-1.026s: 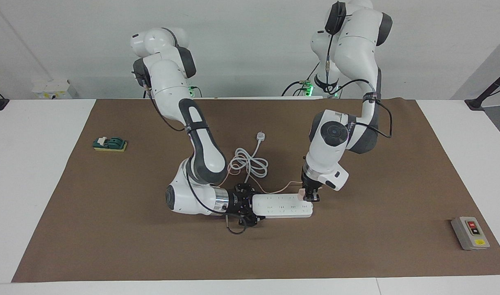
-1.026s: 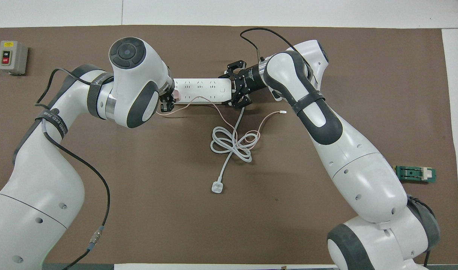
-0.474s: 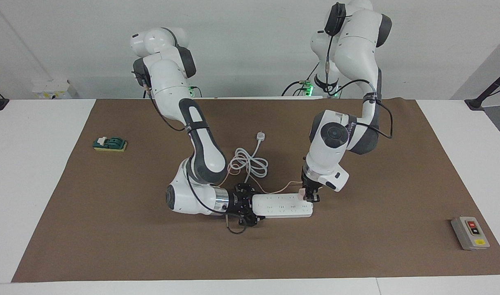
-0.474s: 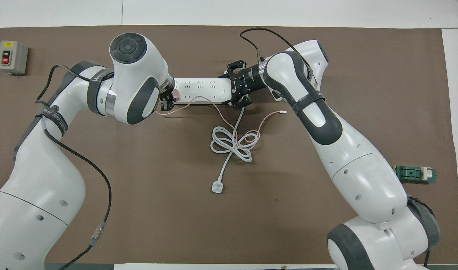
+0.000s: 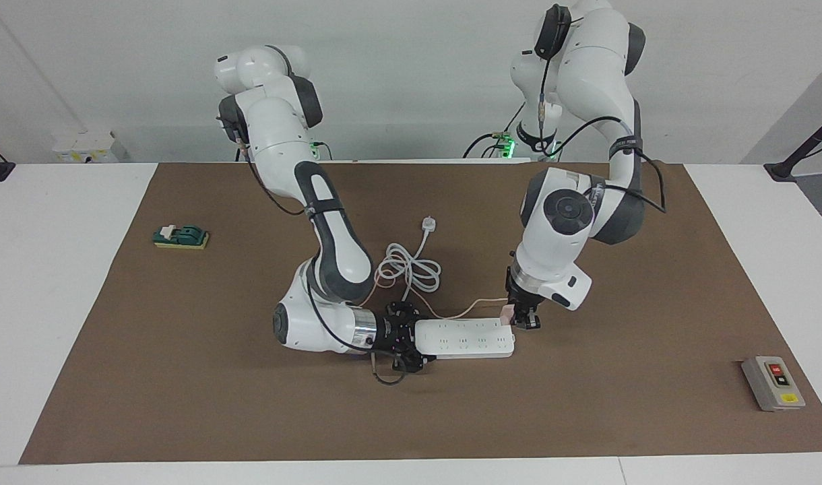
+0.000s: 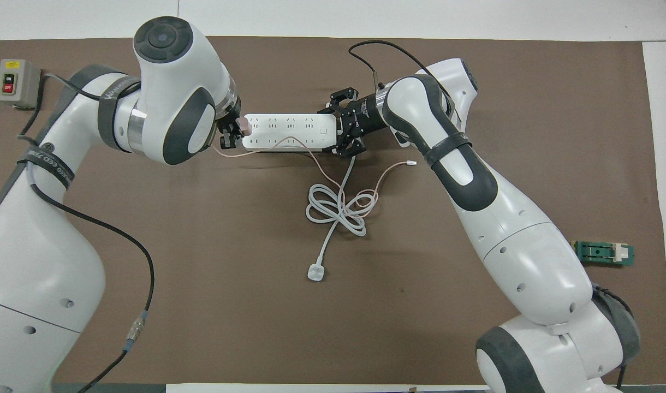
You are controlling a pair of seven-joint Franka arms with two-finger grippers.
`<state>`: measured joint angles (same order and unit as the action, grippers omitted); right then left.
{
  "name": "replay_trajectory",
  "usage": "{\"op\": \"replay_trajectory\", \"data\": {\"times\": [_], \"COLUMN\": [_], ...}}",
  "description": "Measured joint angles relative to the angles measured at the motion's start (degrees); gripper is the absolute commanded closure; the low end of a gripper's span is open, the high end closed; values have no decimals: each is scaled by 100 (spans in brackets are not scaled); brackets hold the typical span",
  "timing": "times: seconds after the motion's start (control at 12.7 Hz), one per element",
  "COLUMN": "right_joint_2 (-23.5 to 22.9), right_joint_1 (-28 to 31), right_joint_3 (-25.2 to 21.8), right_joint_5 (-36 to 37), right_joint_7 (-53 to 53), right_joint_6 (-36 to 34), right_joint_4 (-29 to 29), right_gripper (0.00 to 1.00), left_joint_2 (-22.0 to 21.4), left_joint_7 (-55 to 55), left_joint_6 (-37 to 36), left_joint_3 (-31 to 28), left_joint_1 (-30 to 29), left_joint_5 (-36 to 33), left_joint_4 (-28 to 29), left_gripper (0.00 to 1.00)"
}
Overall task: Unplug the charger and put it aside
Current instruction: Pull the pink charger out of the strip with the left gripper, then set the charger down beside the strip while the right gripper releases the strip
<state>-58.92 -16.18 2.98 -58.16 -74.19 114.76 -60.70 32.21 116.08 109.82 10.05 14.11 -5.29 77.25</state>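
Note:
The pale pink charger point(image 5: 507, 311) point(image 6: 245, 127) is pinched in my left gripper point(image 5: 524, 318) point(image 6: 230, 132), which is shut on it. It hangs just over the end of the white power strip point(image 5: 465, 338) point(image 6: 286, 131) toward the left arm's end of the table. I cannot tell whether its prongs are clear of the socket. Its thin pink cable point(image 6: 316, 164) trails across the strip to a small white connector point(image 6: 412, 163). My right gripper point(image 5: 411, 342) point(image 6: 341, 130) lies low and is shut on the strip's other end.
The strip's coiled white cord point(image 5: 409, 269) point(image 6: 338, 210) and its white plug point(image 5: 430, 224) point(image 6: 315, 272) lie nearer to the robots. A grey switch box point(image 5: 773, 382) point(image 6: 16, 83) and a green block point(image 5: 180, 236) point(image 6: 605, 253) sit at the brown mat's point(image 5: 182, 377) ends.
My left gripper has moved with the charger up and toward the left arm's end, from on the strip's last socket to over its end. The right gripper and strip stayed put.

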Motion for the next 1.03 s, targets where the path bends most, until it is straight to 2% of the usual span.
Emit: {"op": "replay_trajectory", "data": {"times": [0.08,0.16,0.24,0.32,0.71,1.03], "right_joint_2": [5,8,11,13,27,168], "right_joint_1": [-1,-2,-3,-5,-160,-152], "right_joint_3": [0,0,0,-1,14,-17], "right_joint_5": [1,2,3,9,30,29], "right_joint_7": [1,1,1,1,1,-58], "right_joint_6": [6,10,13,17,286,223], "right_joint_4": [-7,-13,-16,-18,-21,-21], "right_gripper": [76,66,16,0,0,0], "left_joint_2": [-49,-80,-119,-210,-1160,-1408], "left_joint_7": [0,0,-19,-152,-2182,-4204], "left_joint_6": [-116,-170,-199,-301,-1655,-2269], "left_joint_3": [-6,-9,-5,2,-4,-8], "left_joint_1": [-33,-82,-171,-308,-1273,-1937], "left_joint_5": [0,0,1,47,478,490], "left_joint_4": [-49,-66,-86,-118,-180,-159], "left_gripper": [100,100,100,100,100,100]}}
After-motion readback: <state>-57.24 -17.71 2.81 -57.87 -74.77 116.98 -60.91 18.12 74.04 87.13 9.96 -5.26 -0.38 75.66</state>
